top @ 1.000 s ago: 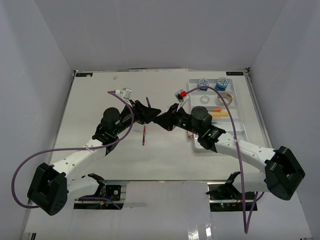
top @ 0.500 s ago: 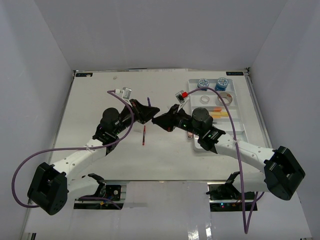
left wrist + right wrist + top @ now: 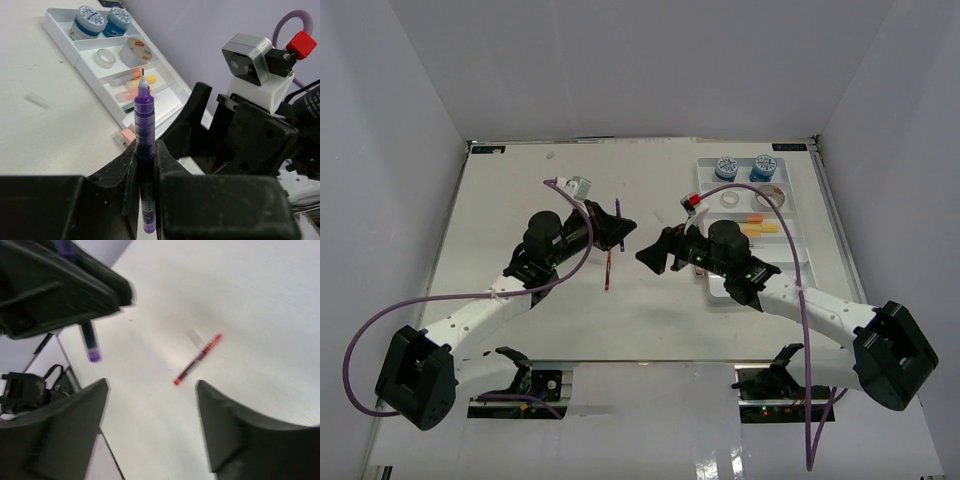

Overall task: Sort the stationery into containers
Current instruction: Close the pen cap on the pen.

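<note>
top, L claw: centre-left of frame, clamped on purple pen, pen held clear of bench.
top, R claw: centre, just right of L claw, not touching it; looks empty.
top, red pen: flat on bench just below L claw, near vertical in frame.
top, tray: right side. 2 tubs in top compartment, 2 tape rolls in the next down, orange/yellow pieces under those.
L wrist, purple pen: centre, upright, pinched btw both fingers, nib up.
L wrist, tray: upper left; tubs, rolls, pieces inside.
L wrist, pink piece: on bench just beside tray corner, partly hidden by a finger.
L wrist, clear cap: left-mid, on bench, apart from tray.
L wrist, wrist cam: upper right, on R arm.
R wrist, R claw: fingers at lower left & lower right, spread wide, nothing btw them.
R wrist, red pen: centre-right, diagonal on bench.
R wrist, purple pen: upper left, end pokes down from L claw; blurred.
</note>
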Available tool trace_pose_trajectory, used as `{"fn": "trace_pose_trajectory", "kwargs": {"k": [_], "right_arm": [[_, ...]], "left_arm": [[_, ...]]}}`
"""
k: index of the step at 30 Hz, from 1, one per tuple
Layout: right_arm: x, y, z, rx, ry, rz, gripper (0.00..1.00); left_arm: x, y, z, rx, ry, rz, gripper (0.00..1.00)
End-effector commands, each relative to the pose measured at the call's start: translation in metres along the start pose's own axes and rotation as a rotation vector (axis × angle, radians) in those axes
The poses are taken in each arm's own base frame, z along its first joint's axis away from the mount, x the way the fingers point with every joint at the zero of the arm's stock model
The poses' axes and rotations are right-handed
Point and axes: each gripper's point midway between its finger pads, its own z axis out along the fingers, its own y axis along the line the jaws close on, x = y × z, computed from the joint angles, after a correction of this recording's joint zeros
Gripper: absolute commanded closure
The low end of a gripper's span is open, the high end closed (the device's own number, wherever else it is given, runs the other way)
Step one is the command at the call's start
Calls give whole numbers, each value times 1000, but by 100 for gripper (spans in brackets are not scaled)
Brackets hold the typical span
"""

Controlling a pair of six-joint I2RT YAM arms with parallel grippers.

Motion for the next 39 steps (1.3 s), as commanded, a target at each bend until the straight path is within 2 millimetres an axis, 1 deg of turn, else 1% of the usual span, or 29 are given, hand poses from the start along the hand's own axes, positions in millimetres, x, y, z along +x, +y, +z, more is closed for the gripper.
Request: {"fn": "trace_pose_trajectory", "kwargs": {"k": [1,2,3,4,5,6,7,8,10,12,13,14,15,16,17,18,19,20,21,22,23,25,28,31,32,34,36,37,39], "right_arm": [[-1,-40,-14,142,19,-56,15],[-3,-46,-17,163,20,-66,10],[-8,-61,-19,204,18,-86,5],[-14,-67,-21,233,24,-90,3],[-13,-78,-20,263,41,-90,5],[-17,-91,-21,297,48,-110,6],[-16,-98,-21,309,71,-124,6],[-18,-105,-15,309,92,-135,6],[-22,-116,-9,301,139,-156,5],[-27,-130,3,322,224,-164,3],[-15,-143,10,349,290,-154,0],[-14,-148,11,367,320,-155,0],[-31,-149,20,375,298,-176,0],[-33,-153,25,390,308,-182,6],[-25,-165,32,407,348,-190,8],[-37,-169,37,432,353,-204,10],[-26,-183,43,459,403,-199,12],[-25,-189,47,468,427,-222,14],[-34,-193,51,492,435,-235,14],[-23,-205,56,506,474,-233,18],[-21,-210,59,512,492,-249,18],[-15,-221,67,528,520,-244,26],[-6,-234,77,529,555,-274,33],[-3,-246,84,545,571,-288,36],[-3,-247,87,544,572,-292,39],[3,-253,92,544,585,-298,40],[1,-253,98,537,580,-309,41],[5,-260,98,561,590,-319,42],[4,-261,103,567,589,-334,42]], "left_arm": [[-13,15,-3,-55,21,96,100],[-17,27,-6,-85,21,104,100],[-17,31,-8,-87,34,111,100],[-18,39,-11,-106,57,125,100],[-24,48,-14,-132,56,135,100],[-34,47,-14,-129,55,158,100],[-30,56,-17,-157,96,184,100],[-34,61,-19,-175,103,201,100],[-34,65,-20,-190,136,231,100],[-30,70,-22,-194,154,268,100],[-20,72,-24,-185,173,269,100],[-15,74,-25,-177,183,279,100],[-9,75,-27,-167,192,278,100],[-7,74,-27,-150,188,285,100],[4,74,-29,-126,210,275,100],[6,73,-29,-113,215,284,100],[8,73,-29,-104,226,287,100],[7,73,-29,-103,228,295,100],[9,76,-29,-113,229,307,100],[9,80,-29,-126,231,312,100],[10,85,-30,-148,235,312,100],[11,89,-29,-164,245,314,100],[12,90,-29,-167,247,312,100],[14,91,-29,-169,252,309,100],[15,92,-29,-169,254,309,100],[16,93,-28,-168,259,305,100],[18,94,-28,-169,264,300,100],[18,94,-28,-168,265,297,100],[19,95,-27,-169,269,295,100]]}}
